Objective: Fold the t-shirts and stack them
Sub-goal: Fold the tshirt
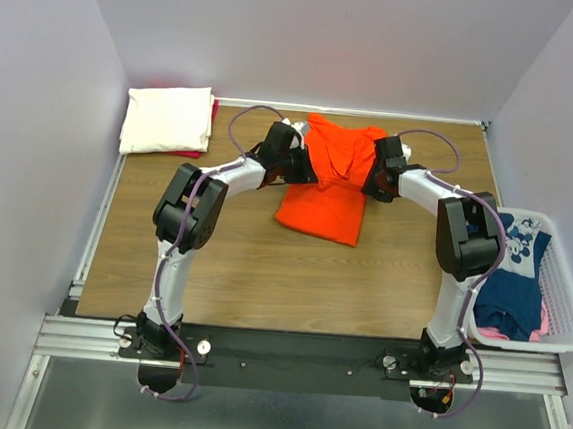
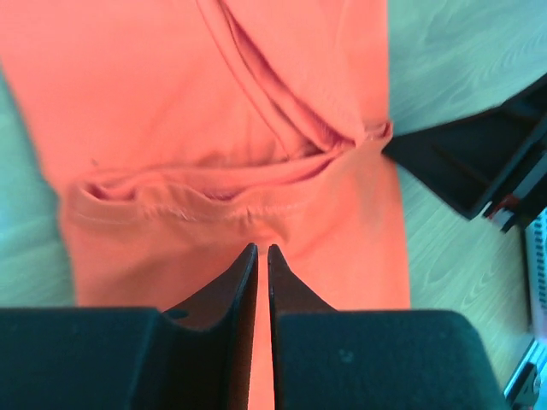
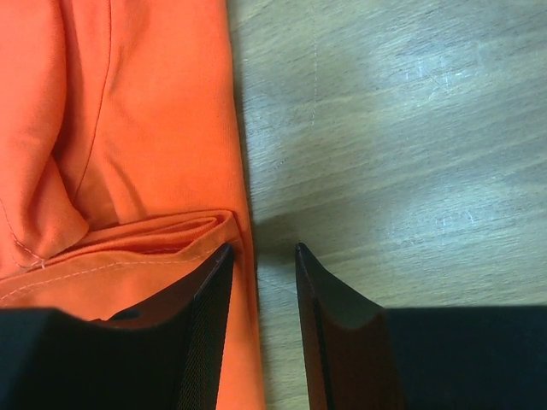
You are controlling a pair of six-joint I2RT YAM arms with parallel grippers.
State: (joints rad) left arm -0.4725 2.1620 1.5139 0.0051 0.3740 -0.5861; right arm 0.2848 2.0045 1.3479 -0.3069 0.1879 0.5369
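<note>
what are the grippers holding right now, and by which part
Right gripper holds nothing: open, straddling the side edge of the orange t-shirt. Left gripper: jaws almost together over the shirt; whether they pinch cloth cannot be told.

The top external camera sits high above and behind the left arm [image 1: 188,211] and right arm [image 1: 460,240], looking down on the whole table [image 1: 262,263] from afar. Each wrist camera looks along its own fingers at close range. The left gripper [image 2: 262,249] points over the orange t-shirt [image 1: 329,188], and the right gripper [image 3: 263,248] straddles the shirt's edge and bare wood. All three views share that shirt, and the left wrist view also catches a black part of the right arm.
</note>
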